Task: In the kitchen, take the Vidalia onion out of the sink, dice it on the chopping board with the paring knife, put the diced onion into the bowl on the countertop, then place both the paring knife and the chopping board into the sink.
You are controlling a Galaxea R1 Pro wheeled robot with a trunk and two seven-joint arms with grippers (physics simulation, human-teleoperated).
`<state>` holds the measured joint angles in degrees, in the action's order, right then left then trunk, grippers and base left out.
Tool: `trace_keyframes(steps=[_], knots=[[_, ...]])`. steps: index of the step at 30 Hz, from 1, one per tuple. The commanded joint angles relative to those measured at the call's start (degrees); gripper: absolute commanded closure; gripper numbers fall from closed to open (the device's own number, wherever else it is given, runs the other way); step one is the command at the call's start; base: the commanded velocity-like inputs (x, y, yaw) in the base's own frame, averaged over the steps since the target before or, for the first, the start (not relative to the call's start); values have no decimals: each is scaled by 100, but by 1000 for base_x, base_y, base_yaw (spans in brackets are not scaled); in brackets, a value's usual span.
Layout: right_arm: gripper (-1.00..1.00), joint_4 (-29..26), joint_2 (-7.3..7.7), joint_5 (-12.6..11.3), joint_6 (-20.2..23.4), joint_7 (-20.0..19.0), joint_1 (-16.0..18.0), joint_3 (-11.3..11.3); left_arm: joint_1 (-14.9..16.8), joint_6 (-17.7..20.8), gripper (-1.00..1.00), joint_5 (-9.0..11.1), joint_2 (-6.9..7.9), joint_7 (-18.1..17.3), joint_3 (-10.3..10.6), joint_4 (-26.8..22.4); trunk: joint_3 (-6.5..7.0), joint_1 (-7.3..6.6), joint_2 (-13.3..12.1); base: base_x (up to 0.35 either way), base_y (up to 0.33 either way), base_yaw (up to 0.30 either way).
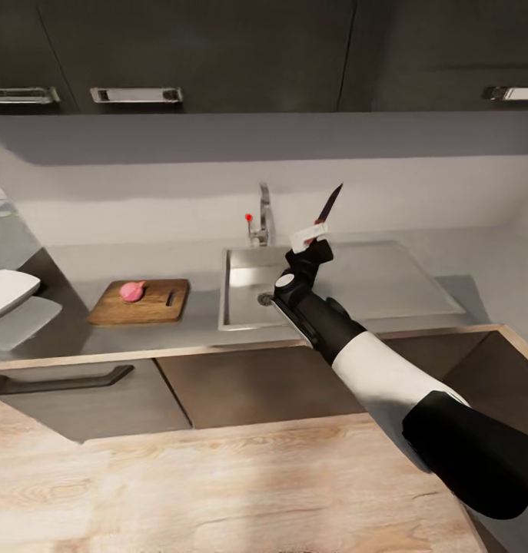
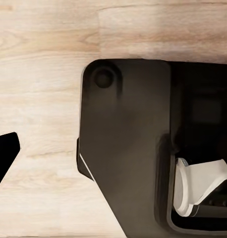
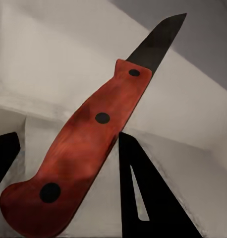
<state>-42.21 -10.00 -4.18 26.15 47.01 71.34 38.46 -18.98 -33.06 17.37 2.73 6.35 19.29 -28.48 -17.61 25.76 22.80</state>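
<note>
The paring knife (image 1: 330, 205) is held up in the air above the sink (image 1: 244, 296), its dark blade pointing up and away toward the back wall, its reddish handle (image 3: 84, 148) clamped in the right gripper (image 1: 313, 234), whose fingers are closed on it. In the right wrist view the handle runs diagonally with three dark rivets, one black finger (image 3: 143, 193) lying just behind it.

The basin is recessed in the grey countertop (image 1: 71, 265), with the chrome tap (image 1: 262, 215) at its back rim and the flat drainboard (image 1: 386, 280) stretching away to the right — bare and level.

Left of the sink, a strip of counter between them, lies the chopping board (image 1: 152, 303), set near the front edge. The Vidalia onion (image 1: 131, 290) rests whole on its left half, the slot handle toward the sink.

The white bowl (image 1: 6, 290) sits at the far left, cut off by the frame edge.

The left gripper (image 2: 4, 156) shows as one dark fingertip over wooden floor — whether it is open or closed cannot be told.
</note>
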Motion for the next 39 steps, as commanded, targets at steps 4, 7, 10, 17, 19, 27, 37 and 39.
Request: trace_keyframes(steps=[4,7,10,17,19,27,37,39], knots=[[100,2,0,-39,30,45,-19,110,0,-8,-100,12,9,60,48,-16,12,2,11,-143,257,241],[100,2,0,-42,30,52,-23,240,0,-8,-100,12,9,60,48,-17,29,2,11,-40,258,243],[100,2,0,-47,30,54,-26,276,0,-8,-100,12,9,60,48,-18,45,2,11,-8,259,243],[100,15,0,-48,30,54,-32,285,0,-8,-100,12,9,60,45,-18,84,2,11,0,259,243],[100,28,0,-48,30,53,-32,285,0,-8,-100,12,9,60,46,-18,95,2,11,82,240,241],[100,60,0,-55,30,46,-33,285,0,-8,-100,12,9,60,48,-18,142,2,11,153,156,232],[100,115,0,-37,68,-27,-144,912,0,1,-100,12,9,60,44,-13,184,2,11,35,13,150],[100,116,0,-44,87,-190,-146,1602,0,1,-100,12,9,60,47,-12,185,2,11,1,0,10]])
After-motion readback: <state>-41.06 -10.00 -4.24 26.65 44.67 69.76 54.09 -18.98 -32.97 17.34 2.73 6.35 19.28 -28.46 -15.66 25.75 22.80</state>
